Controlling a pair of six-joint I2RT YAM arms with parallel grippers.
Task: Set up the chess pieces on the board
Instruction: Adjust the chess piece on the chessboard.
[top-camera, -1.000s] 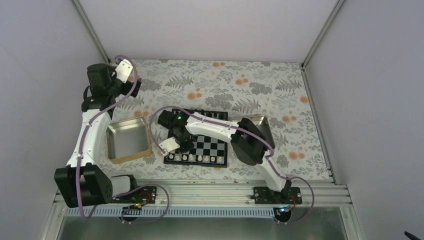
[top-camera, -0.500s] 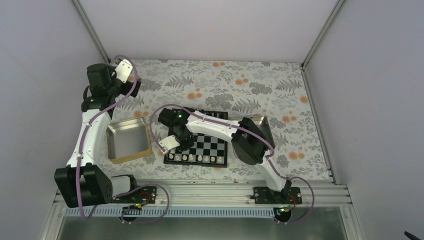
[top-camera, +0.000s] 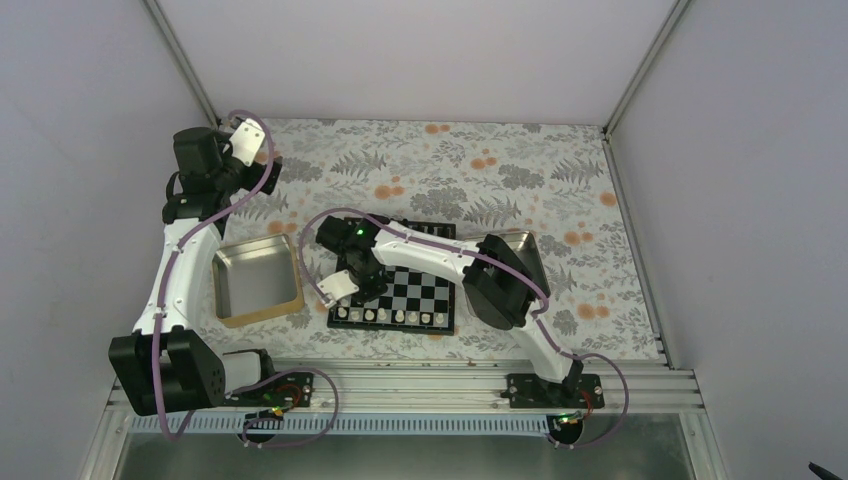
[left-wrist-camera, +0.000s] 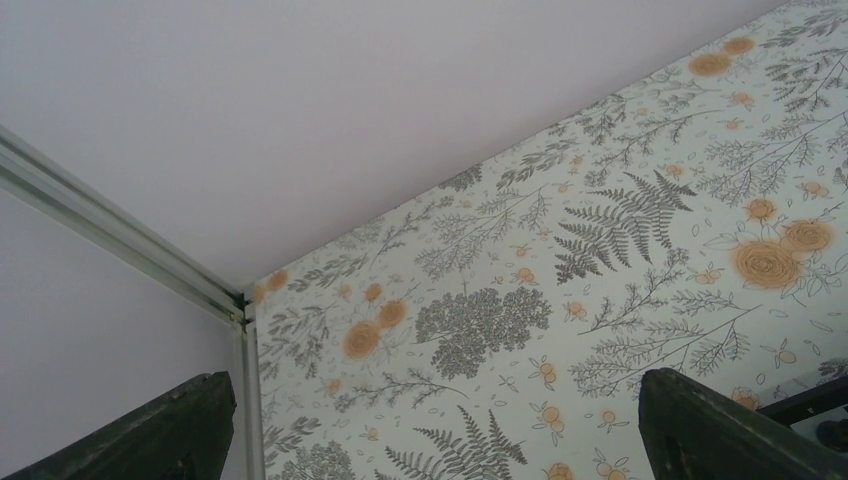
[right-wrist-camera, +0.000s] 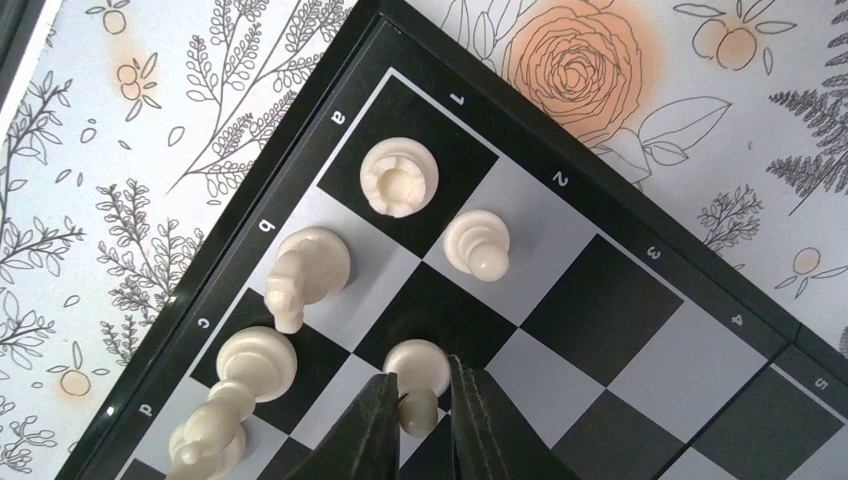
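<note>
The right arm (top-camera: 440, 256) has shifted its wrist a little toward the far side over the board (top-camera: 430, 291). The right gripper (right-wrist-camera: 418, 425) has begun to loosen its fingers (right-wrist-camera: 372, 432) around a white pawn (right-wrist-camera: 417, 366) standing there; whether they still touch it cannot be told

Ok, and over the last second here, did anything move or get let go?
Barely. The right gripper edged slightly toward the far side over the board's near-left corner, then held. Its fingers flank a standing white pawn; whether they have let go cannot be told. The left arm, the metal tray and the near row of white pieces stayed put.
</note>
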